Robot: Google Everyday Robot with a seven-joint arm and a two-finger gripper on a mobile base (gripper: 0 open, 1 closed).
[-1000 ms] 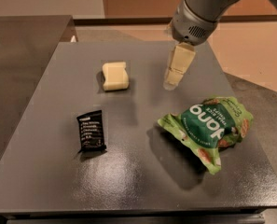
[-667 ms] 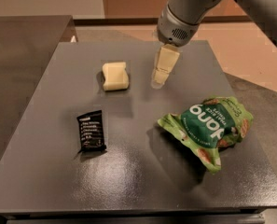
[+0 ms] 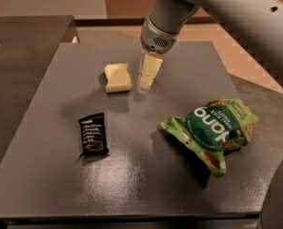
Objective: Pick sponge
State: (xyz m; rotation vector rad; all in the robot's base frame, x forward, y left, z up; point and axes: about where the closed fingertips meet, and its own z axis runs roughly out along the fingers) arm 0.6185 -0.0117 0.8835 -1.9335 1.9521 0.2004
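The sponge (image 3: 117,78) is a small pale yellow block lying flat on the grey table (image 3: 141,185), in the far left-middle part. My gripper (image 3: 146,83), with cream-coloured fingers under a grey wrist, hangs just to the right of the sponge, its tips close above the table. It is beside the sponge, not around it, and holds nothing that I can see.
A small black snack packet (image 3: 93,133) lies nearer the front left. A crumpled green chip bag (image 3: 212,130) lies on the right. A darker counter (image 3: 22,70) adjoins the table's left side. The arm (image 3: 217,8) reaches in from the top right.
My gripper has moved left across the table, from well right of the sponge to right next to it. The sponge, packet and bag have not moved.
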